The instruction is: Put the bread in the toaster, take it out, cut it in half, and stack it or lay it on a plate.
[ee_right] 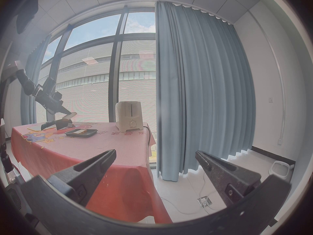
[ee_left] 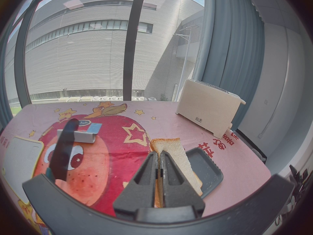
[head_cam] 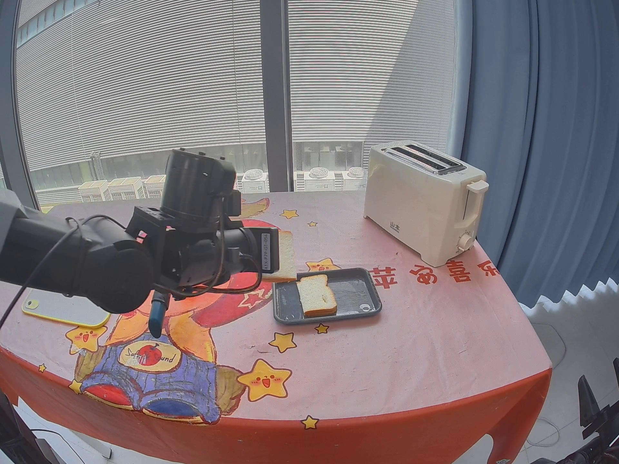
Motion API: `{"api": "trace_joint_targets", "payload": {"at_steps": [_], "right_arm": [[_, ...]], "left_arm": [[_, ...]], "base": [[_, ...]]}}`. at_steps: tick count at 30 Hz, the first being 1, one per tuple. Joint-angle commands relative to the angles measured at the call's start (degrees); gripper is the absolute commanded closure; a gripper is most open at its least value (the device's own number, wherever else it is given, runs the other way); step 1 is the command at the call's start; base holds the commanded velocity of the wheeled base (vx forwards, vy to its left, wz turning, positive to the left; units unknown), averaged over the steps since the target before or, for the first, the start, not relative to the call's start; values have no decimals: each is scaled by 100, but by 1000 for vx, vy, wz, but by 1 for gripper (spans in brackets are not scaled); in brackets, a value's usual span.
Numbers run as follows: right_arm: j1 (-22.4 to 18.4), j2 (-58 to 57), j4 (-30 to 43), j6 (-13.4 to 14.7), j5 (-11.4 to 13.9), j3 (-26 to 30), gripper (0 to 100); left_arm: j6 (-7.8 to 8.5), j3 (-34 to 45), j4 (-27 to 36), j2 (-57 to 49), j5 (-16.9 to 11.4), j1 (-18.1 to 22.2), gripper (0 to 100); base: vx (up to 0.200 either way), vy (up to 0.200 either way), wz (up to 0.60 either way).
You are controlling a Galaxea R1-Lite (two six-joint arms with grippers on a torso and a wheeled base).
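Bread on the move: the left gripper (ee_left: 159,168) has its jaws clamped on the left side of a slice (ee_left: 169,150), held above the table (head_cam: 419,356) just beside the left end of the tray (head_cam: 361,288). A second slice (head_cam: 316,295) lies flat on that tray. The toaster (head_cam: 419,201) stands well apart at the table's far right. The right gripper (ee_right: 155,153) hangs off beyond the table's edge, jaws wide apart and empty.

The hazard is probably the pinch itself. Soft bread gripped by one edge may tear, sag or slip on the way across. If it reaches the tray tilted, it could slide off the other slice rather than lie flat.

The left wrist view shows the bite on the crust, and what looks like a knife (ee_left: 65,147) propped on a grey holder (ee_left: 81,136) beside a board (ee_left: 19,160). The head view looks down on the toaster's two open slots. The right wrist view shows the toaster's dial end and its cord.
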Motion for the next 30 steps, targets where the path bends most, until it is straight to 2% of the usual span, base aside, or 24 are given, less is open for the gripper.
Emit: {"api": "trace_joint_targets", "payload": {"at_steps": [1,5,10,17,26,27,30], "right_arm": [[-2,4,0,0,-1,90,0],[-2,4,0,0,-1,90,0],[-2,-4,0,0,-1,90,0],[-2,-4,0,0,-1,99,0],[-2,4,0,0,-1,90,0],[-2,-4,0,0,-1,90,0],[-2,-4,0,0,-1,90,0]], "left_arm": [[-202,-361,12,556,12,-149,100],[-360,-564,293,723,4,-289,100],[-650,-810,566,960,-5,-368,100],[-711,-819,592,1004,-49,-395,100],[-711,-792,583,1013,-58,-403,100],[-711,-792,583,1013,-58,-403,0],[-711,-810,592,1013,-49,-395,0]], "base": [[0,0,0],[0,0,0],[0,0,0],[0,0,0],[0,0,0],[0,0,0],[0,0,0]]}}
